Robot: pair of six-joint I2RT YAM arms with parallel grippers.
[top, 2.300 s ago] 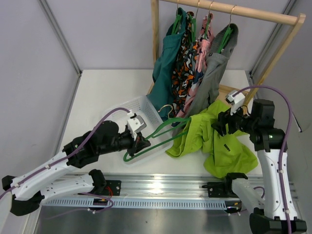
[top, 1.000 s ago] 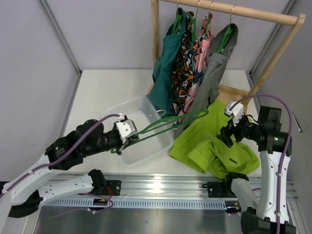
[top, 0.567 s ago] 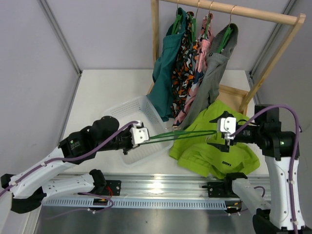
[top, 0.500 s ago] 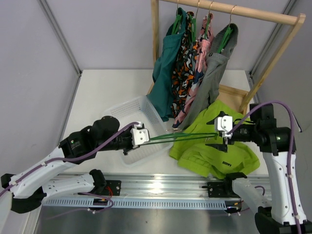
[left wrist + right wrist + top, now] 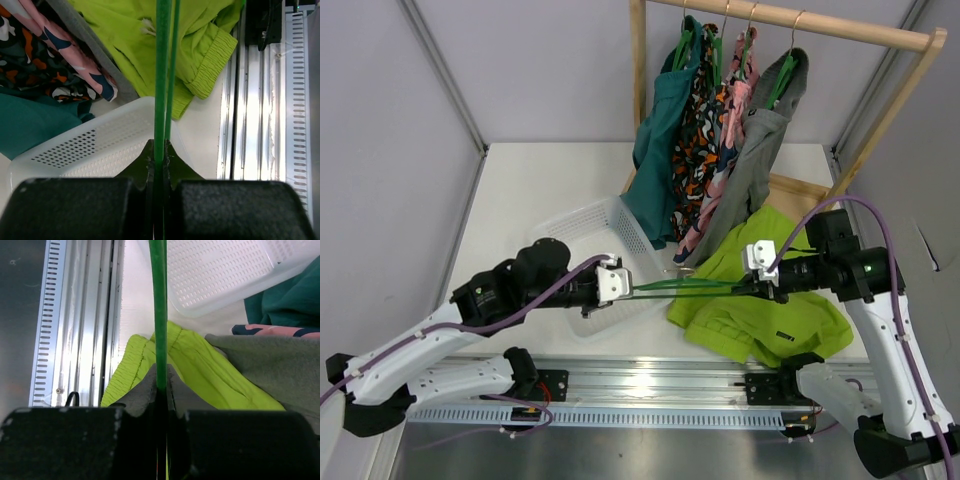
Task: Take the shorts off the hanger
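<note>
Looking like a robotics lab test cell: grey partition panels [image 5: 380,150] w/ alu posts are enclosing a white table [image 5: 550,180], robot arms [image 5: 430,340] are sitting on an alu rail [image 5: 650,382], wooden clothes rack [image 5: 820,25] standing at back.

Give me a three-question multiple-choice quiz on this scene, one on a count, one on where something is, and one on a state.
1. How many garments hang from the wooden rail?
A two
B six
C four

2. Where are the bright lime-green fabric shorts?
A on the rail
B on the white table, below the right gripper
C draped over the left arm

3. What holds the green plastic hanger?
A both grippers, one at each end
B only the left gripper
C nothing, it lies loose

Answers:
1 is C: four hooks carry a teal, two patterned and a grey garment.
2 is B: the shorts lie crumpled on the tabletop, off the hanger.
3 is A: each wrist view shows its fingers shut on the green hanger.
</note>
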